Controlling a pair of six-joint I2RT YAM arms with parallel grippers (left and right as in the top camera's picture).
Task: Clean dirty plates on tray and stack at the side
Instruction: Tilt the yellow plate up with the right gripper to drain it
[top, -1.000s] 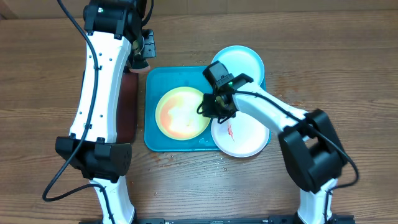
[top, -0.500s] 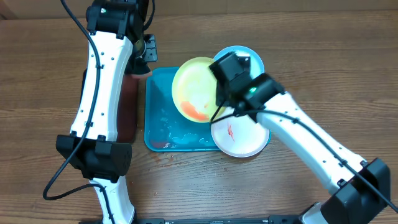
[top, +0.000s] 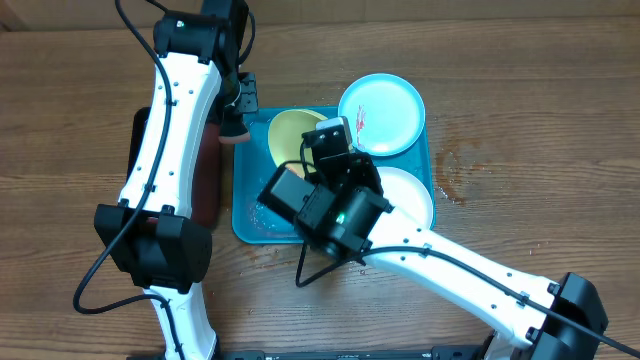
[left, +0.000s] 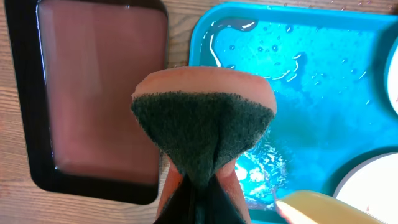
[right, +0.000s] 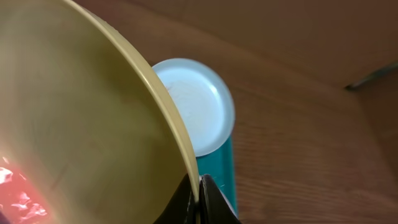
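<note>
Tabletop (top: 80, 150) of brown wood lies under both arms. Below the two grippers sits the turquoise tray (top: 248, 180), its floor wet with streaks of water (left: 273, 56). The left gripper (left: 200, 196) hangs over the tray's left rim. From its wrist camera the tray is to the right of the fingers, and the black tray (left: 99, 93) with its dark red inside is to their left, just beside the turquoise one.

The right gripper (right: 199, 198) is clamped narrowly on the rim of the yellow-green plate (top: 288, 135), holding it steeply tilted over the far part of the tray. In the right wrist view the plate fills everything to the left of the fingers. A red smear (right: 15, 193) shows low on its inner face.

Past the right fingertips lies the light blue plate (top: 385, 115). It rests flat on the tray's far right corner, overhangs the rim, and has a small red mark near its left edge. Behind the right gripper, close against its wrist, the white plate (top: 412, 195) lies at the tray's right edge, partly covered by the arm.

The left gripper pinches a sponge (left: 204, 124), orange with a dark green scouring face. The squeeze bends the sponge so it fans out beyond the fingertips. The yellow-green plate's rim shows just to the right of those fingers, near the sponge but apart from it.
</note>
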